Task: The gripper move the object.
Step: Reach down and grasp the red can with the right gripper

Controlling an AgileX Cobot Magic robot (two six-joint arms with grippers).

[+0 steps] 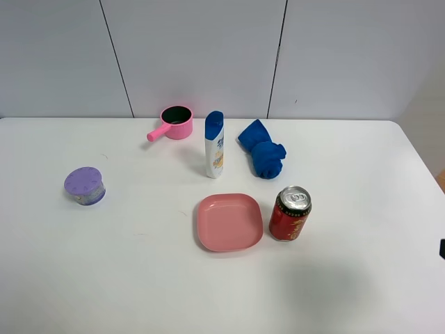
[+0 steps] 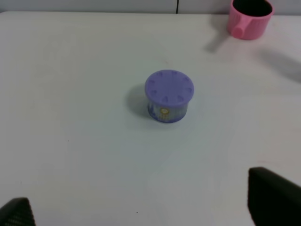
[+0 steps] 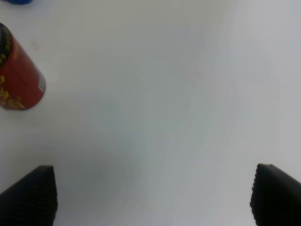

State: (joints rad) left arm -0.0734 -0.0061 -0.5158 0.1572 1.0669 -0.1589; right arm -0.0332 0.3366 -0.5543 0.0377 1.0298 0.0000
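Observation:
The red can (image 1: 290, 213) with gold markings and a silver pull-tab top stands upright on the white table (image 1: 104, 278), just right of the pink plate (image 1: 229, 222). It also shows in the right wrist view (image 3: 19, 70). My right gripper (image 3: 153, 195) is open and empty, with its black fingertips (image 3: 33, 193) wide apart, off to one side of the can. Only a dark sliver of that arm shows at the right edge of the high view. My left gripper (image 2: 146, 212) is open and empty, facing the purple tub (image 2: 168, 96).
A purple-lidded tub (image 1: 85, 186) sits at the left. A pink cup with a handle (image 1: 174, 122), a white blue-capped bottle (image 1: 215, 145) and a crumpled blue cloth (image 1: 263, 158) stand along the back. The table's right edge (image 1: 424, 163) lies past the can.

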